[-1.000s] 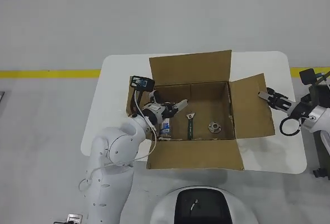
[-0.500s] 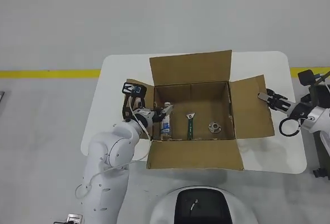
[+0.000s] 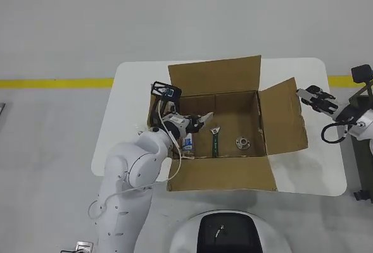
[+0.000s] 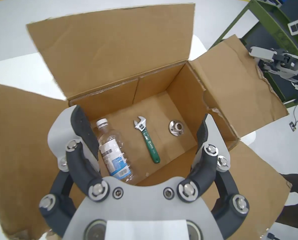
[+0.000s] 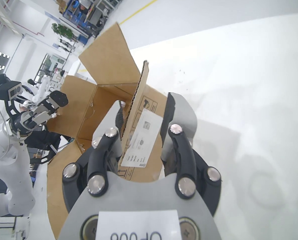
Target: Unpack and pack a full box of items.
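The left gripper (image 4: 141,116) hangs wide open over the box (image 4: 119,51); under it the bottle (image 4: 112,148) lies flat, cap toward the far wall; the wrench (image 4: 147,139) lies the same way; then a metal ring (image 4: 176,127); the right gripper (image 5: 145,103) is open around the side flap (image 5: 151,101).

Top view straight down; wrist views close (from opposite sides); the box (image 3: 214,77) common to all.

Tilts the right flap (image 3: 286,117) up steeper, with right gripper (image 3: 313,96) shifted toward upper right. Brings left gripper (image 3: 202,120) back rightward over the box (image 3: 227,101).
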`<state>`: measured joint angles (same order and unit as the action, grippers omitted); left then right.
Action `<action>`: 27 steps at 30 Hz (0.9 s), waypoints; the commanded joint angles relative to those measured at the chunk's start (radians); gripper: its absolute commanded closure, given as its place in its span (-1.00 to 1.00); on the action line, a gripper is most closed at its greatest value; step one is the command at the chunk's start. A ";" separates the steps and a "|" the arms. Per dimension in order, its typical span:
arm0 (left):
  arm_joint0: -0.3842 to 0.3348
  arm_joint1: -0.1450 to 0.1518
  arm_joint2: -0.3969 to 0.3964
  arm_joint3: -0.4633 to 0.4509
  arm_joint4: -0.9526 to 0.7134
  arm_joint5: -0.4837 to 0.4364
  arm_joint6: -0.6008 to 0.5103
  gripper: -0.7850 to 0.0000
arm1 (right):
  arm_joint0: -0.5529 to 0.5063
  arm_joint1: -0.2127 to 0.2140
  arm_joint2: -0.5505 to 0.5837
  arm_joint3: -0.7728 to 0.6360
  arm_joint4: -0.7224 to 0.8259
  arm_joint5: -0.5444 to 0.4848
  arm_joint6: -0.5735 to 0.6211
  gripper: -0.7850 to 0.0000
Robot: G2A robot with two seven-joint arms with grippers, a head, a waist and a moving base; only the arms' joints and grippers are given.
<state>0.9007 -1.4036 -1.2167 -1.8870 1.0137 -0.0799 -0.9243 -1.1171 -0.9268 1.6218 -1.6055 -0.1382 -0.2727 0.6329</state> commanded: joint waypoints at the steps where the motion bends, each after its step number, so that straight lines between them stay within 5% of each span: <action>1: -0.036 -0.005 0.048 0.031 0.002 -0.006 -0.013 -1.00 | 0.005 0.002 0.013 -0.010 -0.042 -0.027 -0.037 -1.00; 4: -0.079 -0.012 0.116 0.080 0.005 -0.019 -0.036 -1.00 | 0.009 0.003 0.032 -0.023 -0.110 -0.077 -0.120 -1.00; 7: -0.116 -0.015 0.168 0.147 0.092 -0.006 -0.098 -1.00 | 0.004 0.003 0.044 -0.034 -0.204 -0.137 -0.220 0.66; 8: -0.124 -0.016 0.186 0.162 0.131 0.004 -0.119 -1.00 | 0.000 0.002 0.045 -0.034 -0.242 -0.158 -0.251 0.95; 14: -0.137 -0.023 0.219 0.215 0.177 0.082 -0.164 -1.00 | -0.029 -0.005 0.041 -0.040 -0.337 -0.211 -0.425 1.00; 16: -0.137 -0.023 0.219 0.215 0.177 0.082 -0.164 -1.00 | -0.030 -0.006 0.041 -0.040 -0.341 -0.210 -0.433 0.87; 17: -0.137 -0.023 0.219 0.215 0.177 0.082 -0.164 -1.00 | -0.030 -0.006 0.041 -0.040 -0.341 -0.210 -0.433 1.00; 27: -0.131 -0.023 0.221 0.216 0.188 0.079 -0.152 -1.00 | -0.031 -0.006 0.041 -0.041 -0.343 -0.208 -0.433 1.00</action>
<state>0.7644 -1.4269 -0.9972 -1.6721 1.1916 0.0019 -1.0875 -1.1469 -0.9326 1.6628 -1.6450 -0.4793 -0.4824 0.2002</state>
